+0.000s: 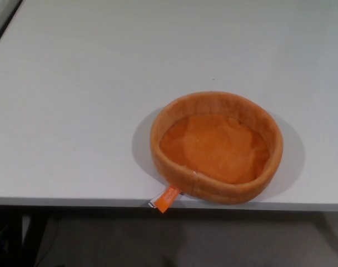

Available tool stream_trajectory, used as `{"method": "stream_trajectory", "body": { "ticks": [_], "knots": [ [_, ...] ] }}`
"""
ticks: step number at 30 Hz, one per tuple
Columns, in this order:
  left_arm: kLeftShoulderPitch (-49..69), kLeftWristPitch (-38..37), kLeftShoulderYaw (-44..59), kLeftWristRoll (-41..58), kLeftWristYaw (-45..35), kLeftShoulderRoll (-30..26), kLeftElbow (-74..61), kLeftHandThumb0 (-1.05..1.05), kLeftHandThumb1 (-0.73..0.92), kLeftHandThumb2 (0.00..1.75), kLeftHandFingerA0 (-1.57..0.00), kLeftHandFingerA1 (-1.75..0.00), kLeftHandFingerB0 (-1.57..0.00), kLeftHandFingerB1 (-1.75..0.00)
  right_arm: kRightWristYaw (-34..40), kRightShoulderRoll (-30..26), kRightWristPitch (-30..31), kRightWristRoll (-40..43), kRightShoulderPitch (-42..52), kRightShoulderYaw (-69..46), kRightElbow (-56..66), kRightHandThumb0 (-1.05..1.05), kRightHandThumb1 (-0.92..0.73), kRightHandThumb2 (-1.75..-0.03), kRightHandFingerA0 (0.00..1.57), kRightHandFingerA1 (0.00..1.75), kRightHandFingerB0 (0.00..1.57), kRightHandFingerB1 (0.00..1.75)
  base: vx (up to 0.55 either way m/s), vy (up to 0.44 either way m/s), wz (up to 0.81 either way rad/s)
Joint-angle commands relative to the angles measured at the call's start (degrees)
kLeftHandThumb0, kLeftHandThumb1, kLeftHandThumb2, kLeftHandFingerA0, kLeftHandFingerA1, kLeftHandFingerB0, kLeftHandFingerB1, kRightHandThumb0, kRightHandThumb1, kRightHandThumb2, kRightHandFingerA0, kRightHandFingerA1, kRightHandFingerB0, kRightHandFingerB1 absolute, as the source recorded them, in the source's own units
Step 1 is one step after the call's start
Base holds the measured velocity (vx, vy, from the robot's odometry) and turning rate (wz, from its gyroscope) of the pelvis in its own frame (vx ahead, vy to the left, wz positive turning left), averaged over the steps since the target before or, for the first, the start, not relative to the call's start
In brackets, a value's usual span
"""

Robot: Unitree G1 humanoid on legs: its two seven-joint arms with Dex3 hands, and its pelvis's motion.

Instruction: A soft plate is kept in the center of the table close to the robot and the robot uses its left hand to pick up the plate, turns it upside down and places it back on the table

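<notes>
Orange soft plate (pixel 215 147) upright near table (pixel 74 111) edge.

Left hand not in view, right hand not in view

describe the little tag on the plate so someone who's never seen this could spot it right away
Start at the white table and follow its near edge to the orange soft plate, which sits open side up. At the plate's lower left rim, a small orange tag sticks out over the table edge. It is the only flat, ribbon-like piece here.
</notes>
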State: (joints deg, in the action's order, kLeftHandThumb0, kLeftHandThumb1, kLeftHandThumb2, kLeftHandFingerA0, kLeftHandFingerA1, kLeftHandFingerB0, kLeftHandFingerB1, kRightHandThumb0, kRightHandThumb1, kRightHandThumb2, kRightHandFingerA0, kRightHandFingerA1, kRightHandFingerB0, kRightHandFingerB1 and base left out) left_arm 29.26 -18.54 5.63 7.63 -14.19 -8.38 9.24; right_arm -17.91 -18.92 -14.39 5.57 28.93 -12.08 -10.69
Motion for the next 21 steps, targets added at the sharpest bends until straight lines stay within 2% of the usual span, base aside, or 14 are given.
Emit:
{"method": "stream_trajectory", "body": {
  "ticks": [1,2,3,4,5,6,9,10,11,12,14,15,21],
  "knots": [
    [1.7,-6.4,1.5,6.4,-5.6,0.4,-2.8,-0.92,0.91,0.68,-0.40,-0.45,-0.37,-0.31,-6.8,-1.3,-5.4,5.7,1.5,-1.6,2.5,-0.80,-0.92,-0.70,0.48,0.39,0.36,0.32,0.00,0.000,0.00],
    [1.8,-6.4,1.6,6.7,-6.1,0.4,-2.8,-0.92,0.91,0.68,-0.40,-0.45,-0.37,-0.31,-7.0,-1.3,-5.5,5.6,1.6,-1.7,2.7,-0.80,-0.92,-0.70,0.48,0.39,0.36,0.32,0.00,0.000,0.00],
    [1.8,-6.9,1.6,6.3,-6.2,0.3,-2.7,-0.99,0.76,0.84,-0.39,-0.49,-0.33,-0.37,-7.4,-1.2,-5.4,5.8,1.7,-1.9,2.8,-0.80,-0.92,-0.70,0.48,0.38,0.36,0.32,0.00,0.000,0.00],
    [1.8,-8.4,1.3,5.1,-6.4,-0.1,-2.2,-0.95,0.91,0.68,-0.39,-0.45,-0.33,-0.32,-7.7,-1.1,-5.5,6.1,1.7,-2.0,2.9,-0.80,-0.92,-0.69,0.48,0.39,0.37,0.32,0.00,0.000,0.00],
    [1.8,-10.5,0.9,3.5,-6.8,-0.8,-1.6,-0.95,0.91,0.68,-0.39,-0.45,-0.33,-0.32,-8.1,-1.0,-5.6,6.4,1.6,-2.0,2.8,-0.80,-0.92,-0.69,0.48,0.39,0.37,0.32,0.00,0.000,0.00],
    [2.1,-10.8,0.8,3.4,-6.9,-0.7,-1.7,-1.01,0.75,0.84,-0.36,-0.49,-0.29,-0.37,-8.3,-1.1,-5.7,6.4,1.4,-2.1,2.6,-0.80,-0.92,-0.69,0.48,0.39,0.37,0.32,0.00,0.000,0.00],
    [2.5,-11.8,0.4,3.4,-7.2,-0.5,-2.2,-1.01,0.78,0.82,-0.34,-0.48,-0.28,-0.35,-8.5,-1.0,-5.4,6.2,1.3,-2.3,2.8,-0.82,-0.92,-0.69,0.48,0.39,0.37,0.32,0.00,0.000,0.00],
    [2.5,-12.2,0.5,3.4,-7.2,-0.5,-2.1,-0.95,0.92,0.69,-0.32,-0.44,-0.29,-0.30,-8.6,-1.0,-5.4,6.3,1.2,-2.3,2.7,-0.82,-0.92,-0.69,0.48,0.39,0.37,0.32,0.00,0.000,0.00],
    [2.5,-12.7,0.6,3.4,-7.1,-0.5,-1.9,-0.95,0.92,0.69,-0.32,-0.44,-0.29,-0.30,-8.8,-1.0,-5.3,6.3,1.1,-2.4,2.7,-0.82,-0.92,-0.69,0.48,0.39,0.37,0.32,0.00,0.000,0.00],
    [2.5,-12.9,1.0,3.5,-6.8,-0.3,-1.9,-1.02,0.79,0.82,-0.29,-0.47,-0.24,-0.34,-8.8,-0.9,-5.2,6.4,1.1,-2.5,2.7,-0.81,-0.92,-0.69,0.48,0.39,0.37,0.32,0.00,0.000,0.00],
    [2.7,-13.2,2.0,3.6,-6.1,-0.4,-2.5,-1.05,0.78,0.88,-0.28,-0.48,-0.23,-0.35,-8.8,-0.9,-5.7,6.0,1.0,-2.6,2.5,-0.81,-0.92,-0.69,0.49,0.38,0.37,0.32,0.00,0.000,0.00],
    [2.8,-13.4,2.5,3.7,-5.8,-0.4,-2.7,-0.98,0.92,0.71,-0.31,-0.44,-0.27,-0.30,-8.8,-1.0,-5.9,5.9,1.0,-2.6,2.4,-0.81,-0.92,-0.69,0.49,0.38,0.37,0.32,0.00,0.000,0.00],
    [2.8,-13.4,5.2,5.9,-5.5,0.0,-4.7,-0.98,0.92,0.69,-0.31,-0.44,-0.27,-0.29,-9.6,-0.8,-5.7,6.1,0.7,-2.4,2.2,-0.82,-0.92,-0.69,0.48,0.40,0.37,0.32,0.00,0.000,0.00]
  ]
}}
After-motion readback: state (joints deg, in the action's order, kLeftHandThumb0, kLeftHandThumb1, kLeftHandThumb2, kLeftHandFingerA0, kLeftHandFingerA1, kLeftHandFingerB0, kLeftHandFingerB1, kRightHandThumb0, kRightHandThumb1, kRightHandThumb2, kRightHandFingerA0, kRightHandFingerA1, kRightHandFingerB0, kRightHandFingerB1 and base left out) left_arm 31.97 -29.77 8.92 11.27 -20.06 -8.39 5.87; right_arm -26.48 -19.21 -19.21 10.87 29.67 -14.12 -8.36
